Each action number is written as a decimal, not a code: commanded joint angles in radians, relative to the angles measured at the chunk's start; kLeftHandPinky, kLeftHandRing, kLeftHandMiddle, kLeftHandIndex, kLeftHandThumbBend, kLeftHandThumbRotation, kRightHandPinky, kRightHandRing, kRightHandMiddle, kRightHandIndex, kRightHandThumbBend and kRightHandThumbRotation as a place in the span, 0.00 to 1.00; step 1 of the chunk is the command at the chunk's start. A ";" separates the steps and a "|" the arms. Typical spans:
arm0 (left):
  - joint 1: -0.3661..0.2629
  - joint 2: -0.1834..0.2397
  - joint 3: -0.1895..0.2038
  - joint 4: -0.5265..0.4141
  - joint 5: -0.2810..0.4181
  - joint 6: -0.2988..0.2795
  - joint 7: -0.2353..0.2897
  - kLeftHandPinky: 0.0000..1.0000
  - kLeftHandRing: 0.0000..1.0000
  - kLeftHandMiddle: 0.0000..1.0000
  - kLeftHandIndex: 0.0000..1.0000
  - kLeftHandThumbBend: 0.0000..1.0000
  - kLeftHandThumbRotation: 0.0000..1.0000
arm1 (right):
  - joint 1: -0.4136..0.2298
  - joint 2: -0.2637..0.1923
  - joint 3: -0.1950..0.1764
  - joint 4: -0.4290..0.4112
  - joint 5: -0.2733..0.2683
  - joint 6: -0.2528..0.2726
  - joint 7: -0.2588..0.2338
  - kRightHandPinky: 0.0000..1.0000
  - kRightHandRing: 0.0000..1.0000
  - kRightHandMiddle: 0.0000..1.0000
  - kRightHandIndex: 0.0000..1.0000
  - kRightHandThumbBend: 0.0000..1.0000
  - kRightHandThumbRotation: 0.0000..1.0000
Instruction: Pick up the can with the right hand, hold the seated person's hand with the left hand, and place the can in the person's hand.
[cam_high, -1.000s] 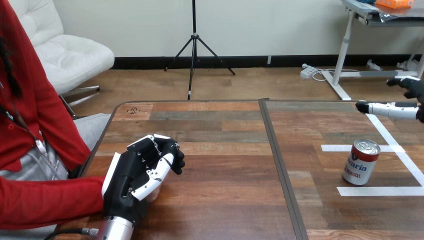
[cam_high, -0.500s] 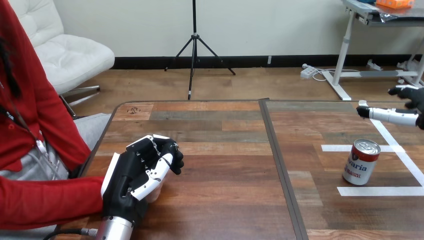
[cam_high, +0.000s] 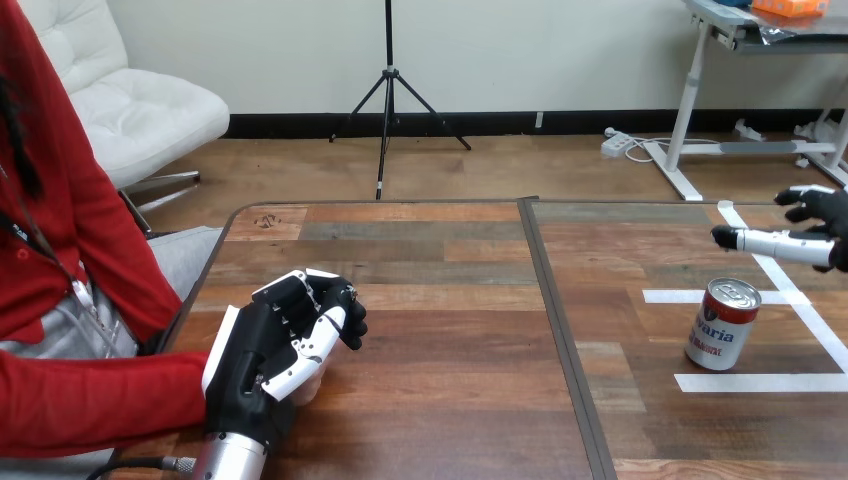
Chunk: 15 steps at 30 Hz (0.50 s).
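A can (cam_high: 722, 324) is seen standing upright on the right part of the desk (cam_high: 450, 340). Its body is wrapped in a red and white label, and its top is a silver lid ringed by a raised rim. It is placed inside an area marked out in white tape (cam_high: 760, 381), between two strips that run across the desk, with its base just beside the nearer strip. Nothing is touching it.

The person's hand (cam_high: 306, 387) is laid on the desk near the left edge, at the end of a red sleeve (cam_high: 100, 400). It is almost wholly covered by the left hand (cam_high: 270, 345), whose fingers are curled in on themselves, so its pose cannot be made out.
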 joint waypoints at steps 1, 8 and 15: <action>-0.072 0.013 -0.003 -0.016 0.005 -0.006 -0.001 0.37 0.43 0.45 0.43 0.33 0.07 | -0.013 0.027 0.009 0.000 0.007 0.005 0.000 0.69 0.85 0.89 0.89 1.00 0.60; -0.072 0.013 -0.003 -0.019 0.005 0.002 0.003 0.37 0.43 0.45 0.43 0.33 0.07 | -0.010 0.041 0.021 0.004 0.001 0.008 0.011 0.69 0.85 0.89 0.88 1.00 0.60; -0.076 0.014 -0.004 -0.013 0.007 -0.005 0.000 0.37 0.43 0.45 0.43 0.32 0.07 | -0.005 0.050 0.040 0.006 -0.006 0.006 0.007 0.67 0.83 0.89 0.88 1.00 0.60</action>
